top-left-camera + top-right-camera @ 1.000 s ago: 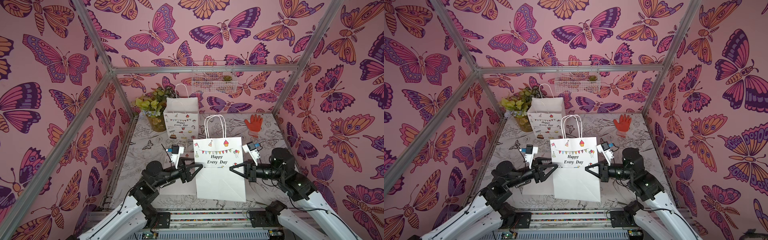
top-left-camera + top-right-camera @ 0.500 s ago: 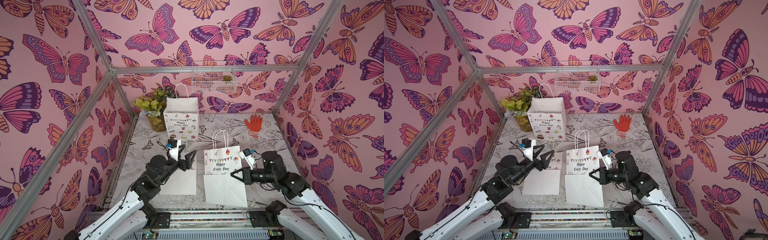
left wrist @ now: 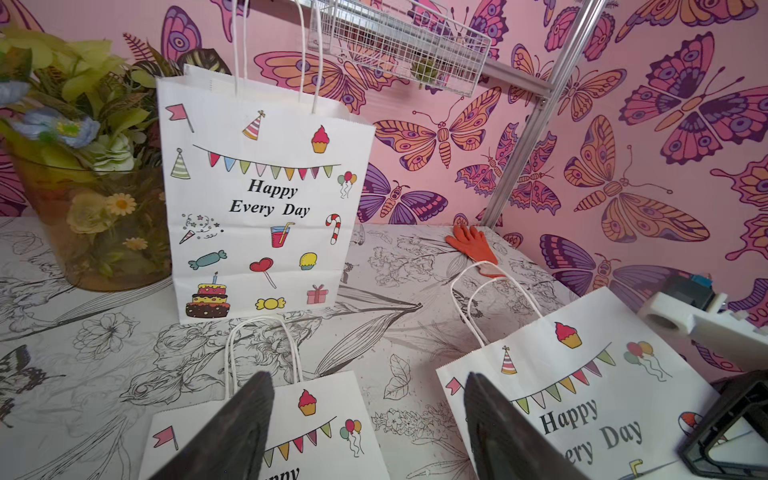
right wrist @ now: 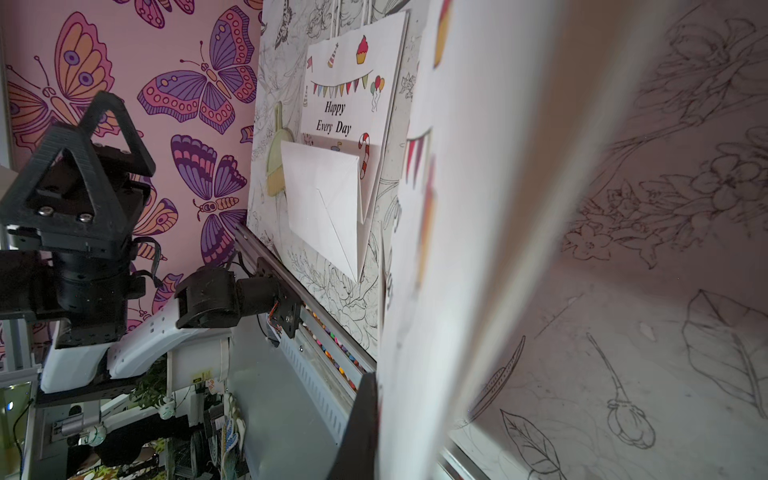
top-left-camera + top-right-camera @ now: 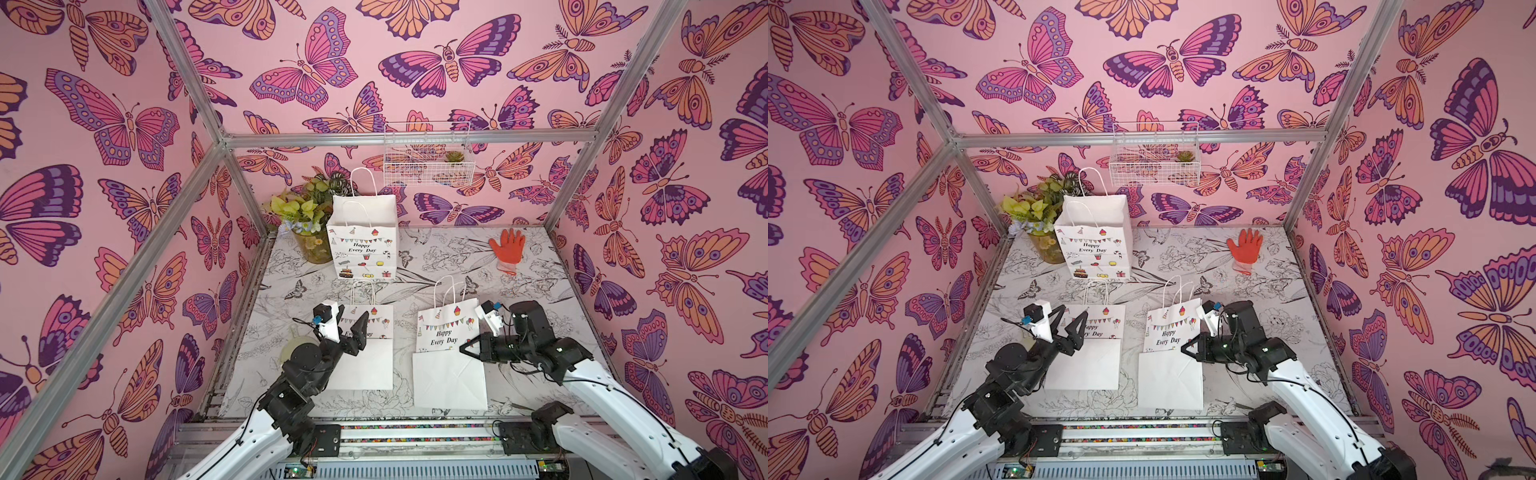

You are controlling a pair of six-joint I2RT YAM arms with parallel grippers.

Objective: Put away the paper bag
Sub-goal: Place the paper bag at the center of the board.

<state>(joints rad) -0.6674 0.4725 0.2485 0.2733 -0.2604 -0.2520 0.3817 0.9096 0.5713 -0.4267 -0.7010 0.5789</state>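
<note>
Your right gripper [image 5: 465, 351] pinches the side edge of the folded white printed paper bag [image 5: 449, 382], which spreads from it toward your left gripper [image 5: 1072, 312]. That one gapes wide, empty.

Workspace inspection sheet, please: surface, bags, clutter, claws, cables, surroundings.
Surface: floral-print table cover.
Job's things: left folded bag and right folded bag are near the front; standing bag upright at the back.
Clutter: orange glove, potted plant, both at the back.
Claws: left claw open above the left folded bag; right claw shut on the right folded bag's edge.
Cables: black wires along both arms.
Surroundings: butterfly walls, wire basket on the back wall.
</note>
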